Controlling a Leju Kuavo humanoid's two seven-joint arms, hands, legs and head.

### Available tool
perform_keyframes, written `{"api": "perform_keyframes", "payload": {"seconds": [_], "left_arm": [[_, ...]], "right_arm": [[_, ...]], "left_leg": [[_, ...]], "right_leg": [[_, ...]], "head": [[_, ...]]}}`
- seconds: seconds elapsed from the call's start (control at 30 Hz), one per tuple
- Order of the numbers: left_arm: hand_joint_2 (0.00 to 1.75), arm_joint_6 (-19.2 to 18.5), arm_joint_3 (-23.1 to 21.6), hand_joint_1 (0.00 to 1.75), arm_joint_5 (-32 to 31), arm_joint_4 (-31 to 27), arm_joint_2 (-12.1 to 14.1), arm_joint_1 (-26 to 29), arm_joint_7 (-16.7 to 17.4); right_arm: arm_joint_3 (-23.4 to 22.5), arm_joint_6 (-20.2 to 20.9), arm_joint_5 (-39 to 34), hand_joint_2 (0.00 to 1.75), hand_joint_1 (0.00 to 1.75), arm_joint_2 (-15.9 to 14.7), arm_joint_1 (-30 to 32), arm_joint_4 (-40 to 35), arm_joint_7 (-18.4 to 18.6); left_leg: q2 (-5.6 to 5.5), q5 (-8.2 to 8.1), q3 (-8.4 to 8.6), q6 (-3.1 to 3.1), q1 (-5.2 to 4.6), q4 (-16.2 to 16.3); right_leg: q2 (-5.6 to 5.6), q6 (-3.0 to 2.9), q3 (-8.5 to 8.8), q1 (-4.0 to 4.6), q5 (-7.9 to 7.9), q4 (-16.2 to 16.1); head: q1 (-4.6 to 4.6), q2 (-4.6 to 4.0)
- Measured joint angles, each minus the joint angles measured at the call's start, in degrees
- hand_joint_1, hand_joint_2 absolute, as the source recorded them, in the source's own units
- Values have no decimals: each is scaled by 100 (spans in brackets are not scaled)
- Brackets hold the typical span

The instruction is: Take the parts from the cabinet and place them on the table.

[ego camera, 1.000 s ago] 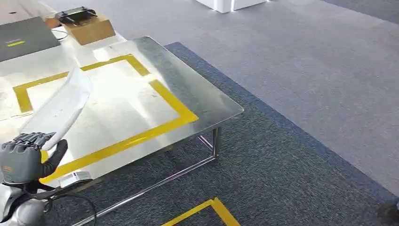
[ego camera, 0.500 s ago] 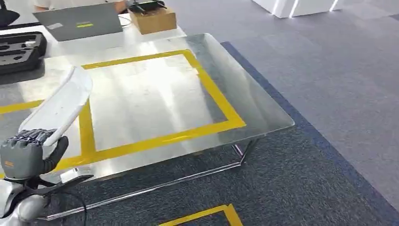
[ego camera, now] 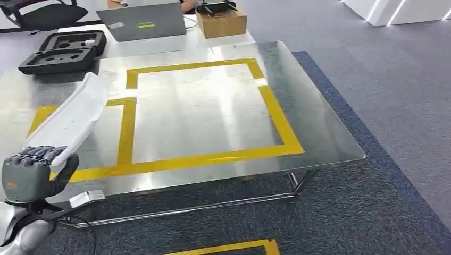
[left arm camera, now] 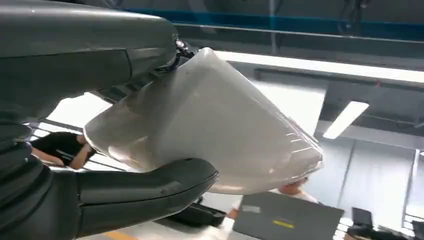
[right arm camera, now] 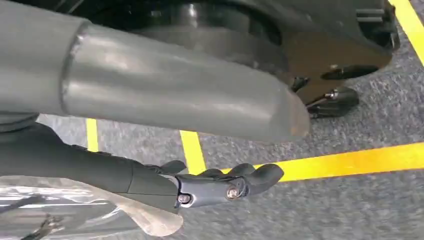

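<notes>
Here the left hand [ego camera: 31, 178] is seen at the lower left of the head view, raised in front of the near edge of the metal table [ego camera: 330, 138]. Its fingers are clenched around the lower end of a long white part [ego camera: 74, 119], with the thumb pressed against one face and the darker fingers wrapped over the other. The part is held tilted, rising from the hand up and away over the table's near left corner, above the surface rather than resting on it. In the left wrist view the same grasp is shown close up: the smooth, curved white shell is pinched between the thick grey thumb and the fingers above it.

The right hand [right arm camera: 220, 187] is seen in the right wrist view, hanging above grey carpet crossed by yellow floor tape [right arm camera: 350, 161]. Its fingers are nearly straight, and nothing is seen grasped in them.

On the table top a large rectangle is marked in yellow tape [ego camera: 276, 114], with bare reflective metal inside it. At the far left edge a black moulded tray [ego camera: 64, 50] is placed; beyond it a grey laptop [ego camera: 143, 24] and a cardboard box [ego camera: 220, 21] are seen. To the right of the table, open carpet [ego camera: 393, 95] extends.
</notes>
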Motion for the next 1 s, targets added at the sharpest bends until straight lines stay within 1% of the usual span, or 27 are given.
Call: {"api": "perform_keyframes", "payload": {"seconds": [0.03, 0.07, 0.1, 0.13, 0.17, 0.2, 0.23, 0.27, 0.3, 0.33, 0.4, 0.43, 0.47, 0.5, 0.53, 0.57, 0.6, 0.63, 0.67, 0.7, 0.73, 0.77, 0.8, 0.83, 0.87, 0.97, 1.0], "left_arm": [[175, 0, -15, 175, 0, 11, 0, -17, 7], [175, 0, -31, 175, 2, 24, 7, -16, 26], [175, -2, -55, 175, 2, 39, 18, -16, 55], [175, -2, -83, 175, 2, 55, 28, -17, 90], [175, -2, -107, 175, 7, 63, 48, -20, 107], [175, -2, -125, 175, 7, 68, 70, -25, 114], [175, -2, -140, 175, 7, 68, 83, -38, 120], [175, -2, -155, 175, 7, 72, 90, -65, 122], [175, -2, -173, 175, 7, 74, 92, -104, 131], [175, 0, -186, 175, 9, 76, 96, -101, 131], [175, 0, -212, 175, 13, 85, 135, -96, 162], [175, 0, -230, 175, 15, 87, 144, -98, 190], [175, 2, -238, 175, 15, 87, 162, -129, 210], [175, 0, -278, 175, 15, 90, 166, -165, 230], [175, 0, -306, 175, 17, 92, 168, -178, 245], [175, 0, -324, 175, 17, 101, 168, -182, 249], [175, -2, -356, 175, 17, 120, 181, -197, 260], [175, -2, -398, 175, 17, 138, 188, -214, 267], [175, -2, -431, 175, 15, 148, 201, -241, 269], [175, -2, -453, 175, 15, 155, 208, -273, 273], [175, -2, -474, 175, 15, 164, 216, -305, 273], [175, -2, -490, 175, 15, 175, 227, -337, 273], [175, -2, -509, 175, 15, 184, 243, -382, 273], [175, -2, -540, 175, 15, 197, 266, -411, 278], [175, -2, -558, 175, 13, 210, 284, -423, 280], [175, -2, -614, 175, 9, 240, 321, -462, 282], [175, -2, -627, 175, 9, 251, 328, -475, 282]], "right_arm": [[0, 0, 2, 0, 0, 0, 4, 0, 2], [0, 0, 9, 0, 0, 0, 8, 0, 11], [2, 0, 11, 0, 0, 0, 10, 0, 20], [4, 0, 13, 0, 0, 0, 12, 0, 26], [7, 0, 15, 0, 0, 0, 10, 0, 26], [11, 0, 15, 0, 0, 0, 8, 0, 26], [18, 0, 17, 0, 0, 0, 9, 0, 26], [28, 0, 20, 0, 0, 0, 9, 2, 26], [35, 0, 24, 0, 0, 0, 7, 2, 26], [39, 0, 30, 0, 0, 0, 9, 2, 26], [46, 0, 37, 0, 0, 0, -2, 2, 28], [50, 2, 42, 0, 0, -2, -8, 2, 26], [55, 15, 48, 0, 0, -2, -13, 2, 13], [55, 35, 39, 0, 0, -4, -16, 2, -2], [55, 70, 9, 0, 0, -9, -13, 2, -2], [55, 100, 0, 0, 0, -11, -8, 2, -2], [55, 140, 0, 0, 0, -13, -5, 2, -2], [55, 160, 0, 0, 0, -13, -8, 2, -2], [55, 179, 2, 0, 0, -13, -13, 2, 0], [55, 188, 2, 0, 0, -15, -18, 2, 0], [55, 199, 2, 0, 0, -17, -24, 2, 0], [55, 203, 2, 0, 0, -20, -32, 2, 0], [55, 214, 0, 0, 0, -22, -47, 2, -2], [57, 214, -2, 0, 0, -22, -49, 2, 0], [57, 216, -2, 0, 0, -22, -45, 2, 0], [57, 219, -7, 0, 0, -22, -47, 2, 0], [57, 219, -7, 0, 0, -22, -49, 2, 0]], "left_leg": [[60, -217, -234, -22, 20, 490], [76, -357, -428, -37, 32, 890], [78, -372, -527, -49, 41, 1081], [85, -247, -476, -56, 48, 986], [109, -12, -303, -53, 51, 640], [171, 247, -52, -38, 49, 154], [390, 486, 228, -10, 35, -382], [735, 401, 346, 8, -42, -585], [700, 396, 332, 78, -60, -662], [644, 389, 304, 102, -61, -652], [477, 386, 288, 161, -58, -656], [418, 411, 314, 213, -7, -694], [374, 411, 317, 240, -6, -693], [336, 411, 309, 286, -3, -692], [268, 409, 308, 296, -3, -692], [228, 401, 309, 309, -8, -689], [187, 397, 312, 314, -15, -688], [148, 395, 321, 313, -18, -687], [114, 390, 331, 309, -19, -685], [84, 379, 350, 297, -19, -682], [62, 364, 377, 278, -19, -682], [54, 350, 385, 256, -19, -681], [40, 332, 361, 224, -59, -641], [32, 346, 353, 200, -51, -654], [33, 341, 352, 278, -55, -639], [36, 354, 381, 282, -53, -682], [37, 357, 388, 279, -52, -693]], "right_leg": [[-90, -18, 7, 10, -16, 2], [-171, -25, 10, 14, -29, 3], [-249, -23, 16, 16, -42, 5], [-333, -18, 34, 17, -59, 6], [-408, -6, 59, 17, -79, 6], [-470, 11, 96, 18, -103, 6], [-533, 33, 140, 27, -135, 6], [-580, 67, 156, 66, -162, 8], [-637, 107, 152, 99, -192, 33], [-715, 125, 168, 115, -204, 17], [-881, 184, 224, 115, -237, -17], [-761, 237, 166, 78, -295, 17], [-426, 256, 116, 65, -407, 193], [-230, 263, -62, 61, -600, 568], [-134, 270, -343, 63, -833, 1113], [-101, 272, -603, 67, -983, 1563], [-94, 270, -813, 70, -1011, 1862], [-93, 262, -868, 71, -892, 1841], [-93, 248, -808, 71, -657, 1586], [-92, 228, -622, 71, -339, 1107], [-87, 194, -379, 71, -38, 545], [-62, 159, -241, 73, 41, 185], [-48, 141, -152, 75, 1, 77], [-48, 125, -148, 76, 23, 84], [-46, 157, -146, 73, 45, 72], [-35, 148, -142, 82, 41, 72], [-35, 127, -139, 85, 35, 72]], "head": [[2, 0], [2, 0], [0, 0], [-2, 0], [0, 0], [-2, 0], [-2, 0], [-2, 0], [-15, 0], [15, 0], [7, 0], [7, 0], [37, 0], [53, 0], [65, 0], [63, 0], [68, 0], [61, 0], [68, 0], [66, 0], [68, 0], [68, 0], [57, 0], [55, 0], [55, 0], [53, 0], [55, 0]]}}
